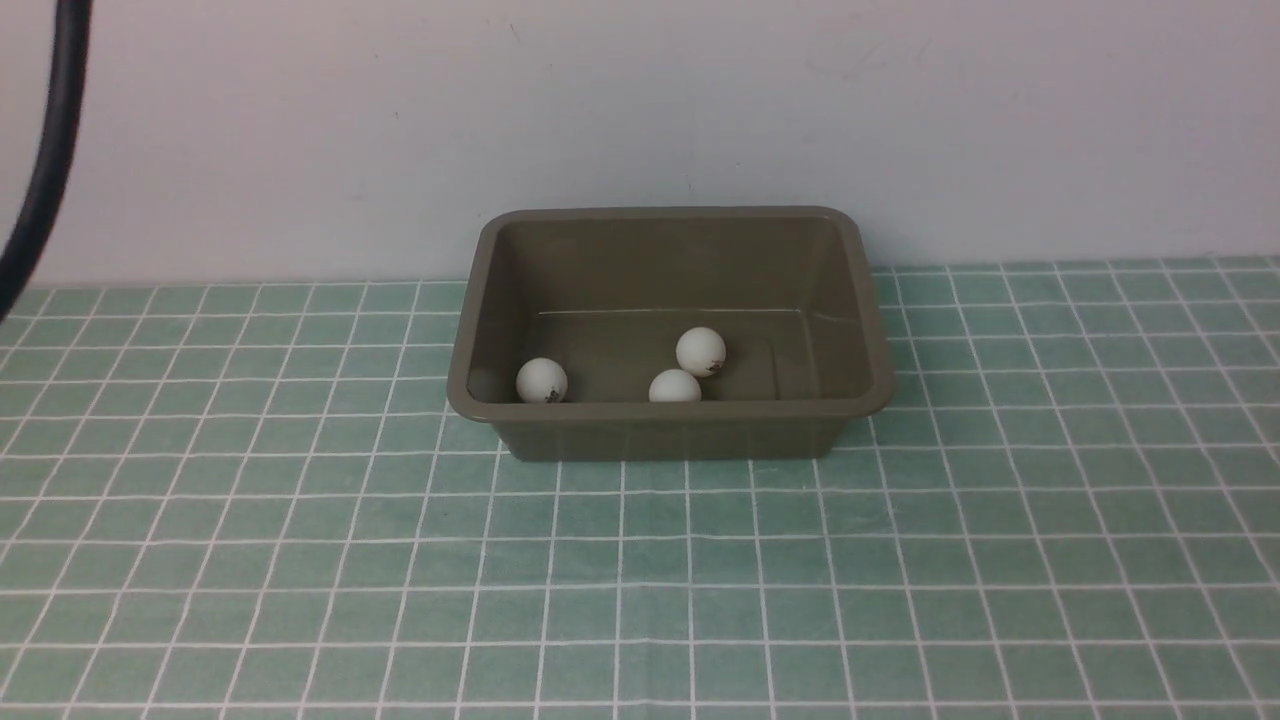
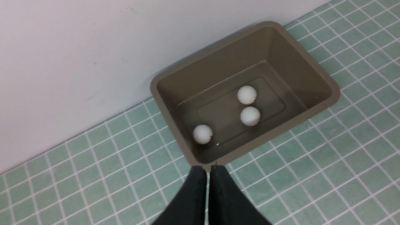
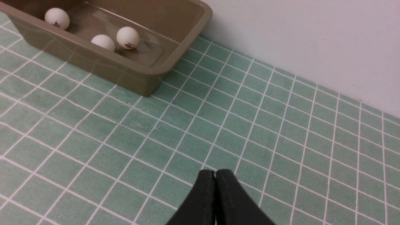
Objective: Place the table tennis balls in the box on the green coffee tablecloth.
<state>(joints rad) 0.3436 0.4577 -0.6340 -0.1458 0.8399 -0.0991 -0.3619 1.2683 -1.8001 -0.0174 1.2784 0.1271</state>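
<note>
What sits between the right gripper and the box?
Nothing but bare green coffee tablecloth; the right wrist view shows it running from the shut right gripper to the box.

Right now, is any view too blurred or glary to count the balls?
Front view: even light, sharp, though the box rim cuts off one ball. Left wrist view: all three balls clear, faint sheen on the floor. Right wrist view: sharp, soft shadows only.

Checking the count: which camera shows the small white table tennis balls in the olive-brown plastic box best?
Left wrist view: it looks down into the olive-brown plastic box, so all three small white table tennis balls show whole. The front and right wrist views show all three too, but the near rim hides part of some.
</note>
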